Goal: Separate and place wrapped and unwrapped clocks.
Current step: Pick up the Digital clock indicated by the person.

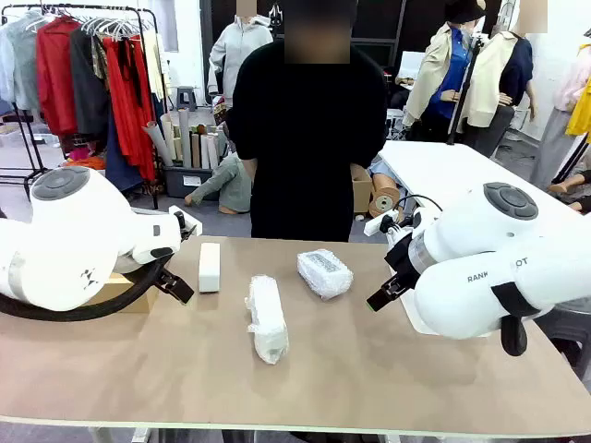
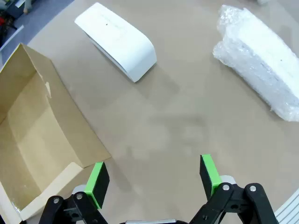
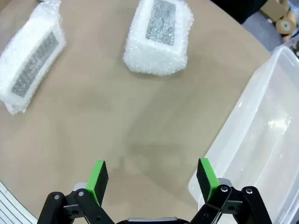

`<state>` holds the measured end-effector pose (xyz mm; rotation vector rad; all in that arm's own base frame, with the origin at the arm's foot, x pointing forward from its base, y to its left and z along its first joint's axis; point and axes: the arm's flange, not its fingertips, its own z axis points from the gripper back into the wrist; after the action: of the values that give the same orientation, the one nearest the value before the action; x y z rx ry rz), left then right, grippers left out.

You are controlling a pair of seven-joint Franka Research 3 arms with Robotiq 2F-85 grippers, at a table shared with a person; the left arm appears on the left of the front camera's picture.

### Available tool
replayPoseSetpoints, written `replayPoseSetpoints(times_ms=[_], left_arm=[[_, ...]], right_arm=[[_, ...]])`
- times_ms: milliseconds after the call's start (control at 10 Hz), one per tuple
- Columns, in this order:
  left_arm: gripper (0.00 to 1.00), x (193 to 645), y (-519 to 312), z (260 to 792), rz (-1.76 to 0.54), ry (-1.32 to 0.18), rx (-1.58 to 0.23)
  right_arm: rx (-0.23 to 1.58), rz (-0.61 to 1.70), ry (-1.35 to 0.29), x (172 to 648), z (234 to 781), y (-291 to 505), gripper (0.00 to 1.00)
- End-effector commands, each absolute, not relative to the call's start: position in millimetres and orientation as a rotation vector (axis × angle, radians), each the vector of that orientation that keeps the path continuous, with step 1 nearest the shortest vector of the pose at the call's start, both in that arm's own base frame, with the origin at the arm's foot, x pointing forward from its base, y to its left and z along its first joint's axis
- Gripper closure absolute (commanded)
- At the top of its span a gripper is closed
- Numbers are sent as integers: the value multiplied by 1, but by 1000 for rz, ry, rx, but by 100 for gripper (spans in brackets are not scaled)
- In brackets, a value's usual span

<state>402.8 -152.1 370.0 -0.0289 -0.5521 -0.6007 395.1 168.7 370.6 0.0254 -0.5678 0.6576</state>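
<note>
- Leftmost, an open cardboard box (image 2: pixel 28 140) sits on the table (image 1: pixel 388 369), at nine o'clock from the left gripper (image 2: pixel 152 175) in that wrist's view.
- The left gripper hangs over bare tabletop with its jaws spread wide and nothing between the green pads.
- The bare white clock (image 1: pixel 210 267) lies flat on the table, at about ten o'clock from the table's middle in the front view. From the left wrist it shows at eleven o'clock (image 2: pixel 117 39), apart from the box.
- The long wrapped clock (image 1: pixel 267 318) lies near the middle of the table, at five o'clock from the bare one and apart from it. It is at two o'clock in the left wrist view (image 2: pixel 261 60) and ten o'clock in the right wrist view (image 3: pixel 30 60).
- The squat wrapped clock (image 1: pixel 324 273) rests at one o'clock from the long one, near it but not touching. It is at twelve o'clock from the right wrist (image 3: pixel 159 37).
- The right gripper (image 3: pixel 152 175) is also fully spread and holds nothing, above the tabletop.
- A clear plastic bin (image 3: pixel 261 140) stands at three o'clock from it, with a corner just beside one finger.
</note>
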Motion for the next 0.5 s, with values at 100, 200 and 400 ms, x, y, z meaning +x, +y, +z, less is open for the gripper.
replayPoseSetpoints(times_ms=[100, 200, 400], left_arm=[[0, 403, -152, 370, -601, -552, -29], [0, 403, -152, 370, -601, -552, -29], [0, 403, -152, 370, -601, -552, -29]], right_arm=[[25, 658, -568, 395, 371, 169, 0], [25, 658, -568, 395, 371, 169, 0], [25, 658, -568, 395, 371, 169, 0]])
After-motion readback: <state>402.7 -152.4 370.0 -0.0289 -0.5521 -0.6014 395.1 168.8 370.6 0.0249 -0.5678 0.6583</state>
